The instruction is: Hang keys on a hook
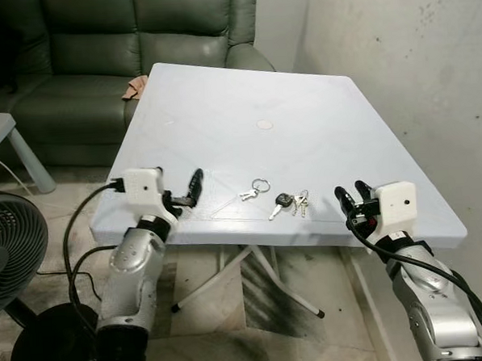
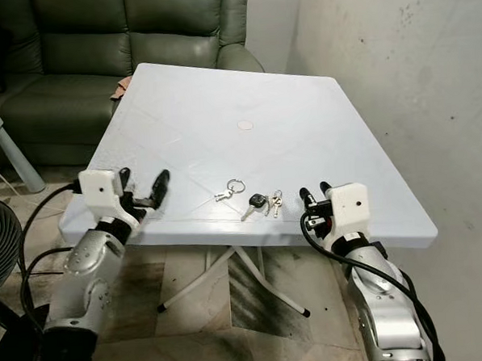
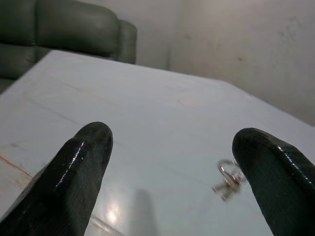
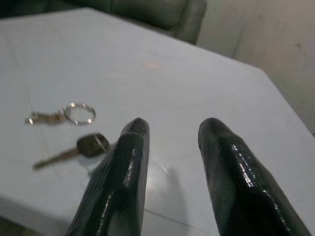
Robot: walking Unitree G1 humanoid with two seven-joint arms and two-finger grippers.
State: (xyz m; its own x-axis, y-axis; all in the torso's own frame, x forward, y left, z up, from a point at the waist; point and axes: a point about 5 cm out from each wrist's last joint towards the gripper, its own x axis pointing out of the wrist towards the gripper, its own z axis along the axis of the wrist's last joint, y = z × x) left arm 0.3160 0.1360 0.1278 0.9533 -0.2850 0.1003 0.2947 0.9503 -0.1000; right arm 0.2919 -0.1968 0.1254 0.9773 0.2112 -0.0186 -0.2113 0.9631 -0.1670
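Pale plastic table (image 1: pixel 302 121), square, folding legs, set against a bare wall with a green sofa (image 1: pixel 137 40) behind; item of interest, two sets of keys near its front edge, between my two arms; first set, a black-headed key bunch (image 1: pixel 289 202) with several small silver keys fanned to its side, lying flat; second set, a small key on a ring (image 1: pixel 256 188), just beside the bunch and slightly farther in; the two look apart, not tangled. Left gripper (image 1: pixel 187 195), fingers spread wide and holding nothing, poised at the table's front edge, well to the left of the ringed key, which the left wrist view shows past one fingertip. Right gripper (image 1: pixel 352 199), fingers parted and holding nothing, hovering at the front edge just right of the bunch; the right wrist view puts the black key head close beside one finger (image 4: pixel 123 172). Hook, not located from here; I judge the step in hand to be the pickup. Handling note: I would take the right gripper to the bunch, since it is nearer; flat metal on smooth plastic will likely skid, so I would come down steeply, straddle the thick black head rather than the thin blades, and close slowly; leave the ring free for the hook. Also present, a floor fan (image 1: pixel 10 249) at the left.
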